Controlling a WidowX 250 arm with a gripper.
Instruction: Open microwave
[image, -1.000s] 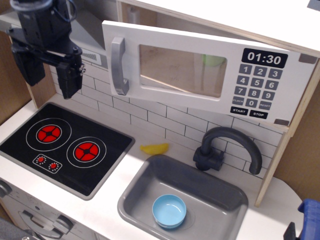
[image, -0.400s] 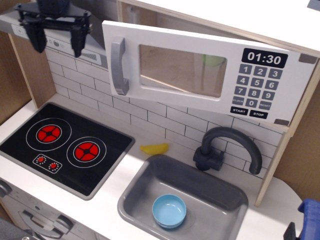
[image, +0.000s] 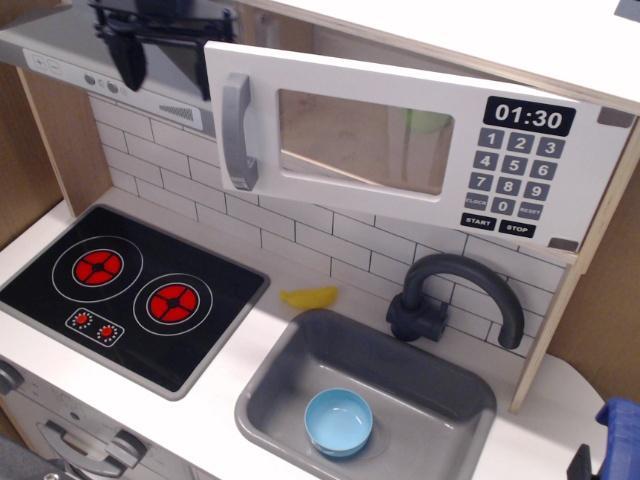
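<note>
Already the microwave (image: 400, 135) is standing with its door swung partway out from the cabinet, the handle side pulled forward and a dark gap showing behind the top left corner, but the task is looking far from done, as I would judge the door could swing much further. It is hanging along the top of the toy kitchen, above the tiled backsplash (image: 300, 235), with its grey bar handle (image: 236, 132) on the left edge, which is presumably why the arm is working from that side. The gripper (image: 165, 45) is sitting at the top left of this single view, in front of the grey range hood (image: 60, 50) and just beside the door's left edge; its black fingers (image: 130, 60) are pointing downward and spread apart, gripping nothing, and only part of it is showing because the frame is cutting it off. Below, the black hob (image: 130, 290) with its red rings is lying on the counter, a yellow banana-like toy (image: 310, 296) is resting near the wall behind the grey sink (image: 420, 380), a light blue bowl (image: 339, 421) is sitting in the basin, and the dark tap (image: 455, 295) is curving over it.
</note>
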